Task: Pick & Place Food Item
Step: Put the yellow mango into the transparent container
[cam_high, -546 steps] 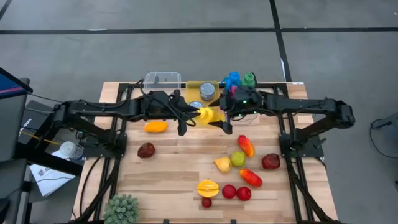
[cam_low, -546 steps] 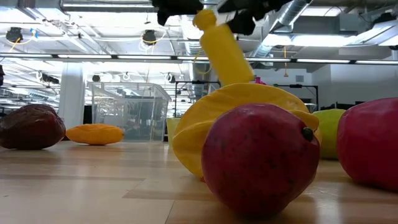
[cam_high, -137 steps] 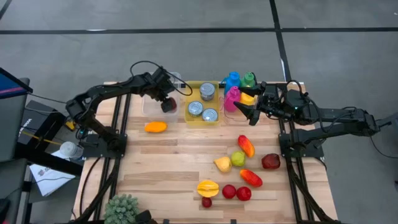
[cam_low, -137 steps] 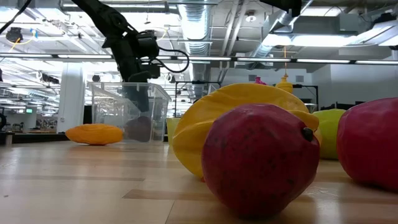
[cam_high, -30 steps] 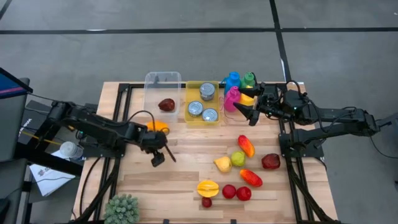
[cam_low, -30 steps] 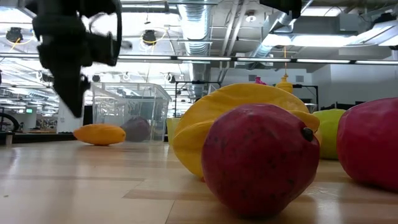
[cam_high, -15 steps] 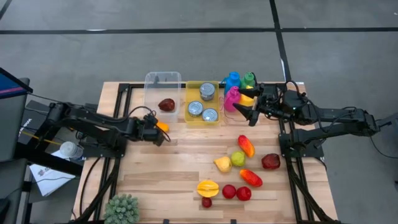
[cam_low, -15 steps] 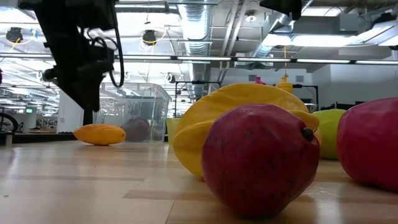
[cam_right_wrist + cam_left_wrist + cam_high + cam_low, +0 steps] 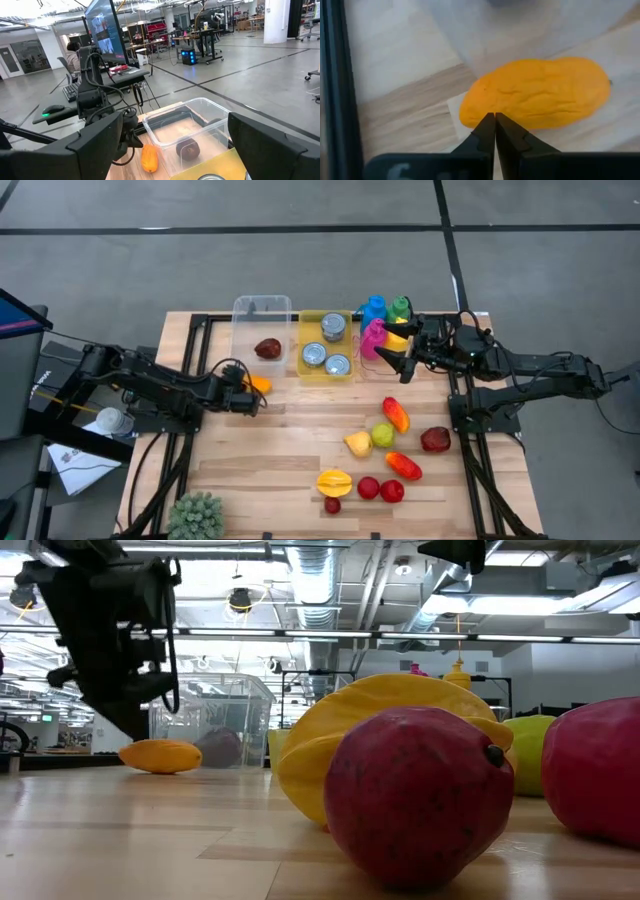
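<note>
An orange mango (image 9: 258,384) lies on its side on the wooden table, just near of the clear bin (image 9: 262,315). It also shows in the left wrist view (image 9: 540,92) and the low view (image 9: 160,755). My left gripper (image 9: 246,402) is shut, and its tips (image 9: 495,117) stand at the mango's near-left side. A dark red fruit (image 9: 267,349) lies in the clear bin. My right gripper (image 9: 398,362) is open and empty, held above the table beside the coloured bottles (image 9: 385,315). My left gripper's shut fingertips (image 9: 489,122) point down at the mango's side (image 9: 480,107), slanting in from the table's near-left. I cannot tell whether they touch it. The mango lies flat on the table.
A yellow bin (image 9: 327,370) with three cans stands right of the clear bin. Several fruits (image 9: 385,440) lie at the table's near right, and a star fruit (image 9: 400,740) and a red fruit (image 9: 415,795) fill the low view. A green plant (image 9: 195,515) stands at the near-left corner.
My left gripper has gone from the middle left of the table toward the far edge, up to the orange mango, and has then drawn slightly left. The mango has kept its place.
</note>
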Robot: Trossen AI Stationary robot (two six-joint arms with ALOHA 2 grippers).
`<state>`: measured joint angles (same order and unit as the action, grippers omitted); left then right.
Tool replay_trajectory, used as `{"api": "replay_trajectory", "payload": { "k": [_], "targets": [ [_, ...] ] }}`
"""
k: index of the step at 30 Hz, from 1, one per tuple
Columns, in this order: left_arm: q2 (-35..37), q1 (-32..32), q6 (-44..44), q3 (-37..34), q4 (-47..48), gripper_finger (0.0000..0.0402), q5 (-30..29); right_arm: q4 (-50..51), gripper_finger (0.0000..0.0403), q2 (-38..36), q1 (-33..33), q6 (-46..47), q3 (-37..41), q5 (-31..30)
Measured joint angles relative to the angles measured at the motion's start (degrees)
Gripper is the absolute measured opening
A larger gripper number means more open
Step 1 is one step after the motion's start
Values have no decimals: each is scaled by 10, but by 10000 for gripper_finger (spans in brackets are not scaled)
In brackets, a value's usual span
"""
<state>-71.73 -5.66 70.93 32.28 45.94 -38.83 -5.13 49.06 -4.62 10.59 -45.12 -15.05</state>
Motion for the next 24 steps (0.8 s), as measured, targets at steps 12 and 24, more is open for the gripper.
{"api": "replay_trajectory", "payload": {
  "k": [12,24],
  "targets": [
    [2,8,49,-33,-96,0,-32,0,354,0,0,0,0,0],
    [2,-56,-143,-33,-382,0,234,0,354,0,0,1,0,0]
  ]
}}
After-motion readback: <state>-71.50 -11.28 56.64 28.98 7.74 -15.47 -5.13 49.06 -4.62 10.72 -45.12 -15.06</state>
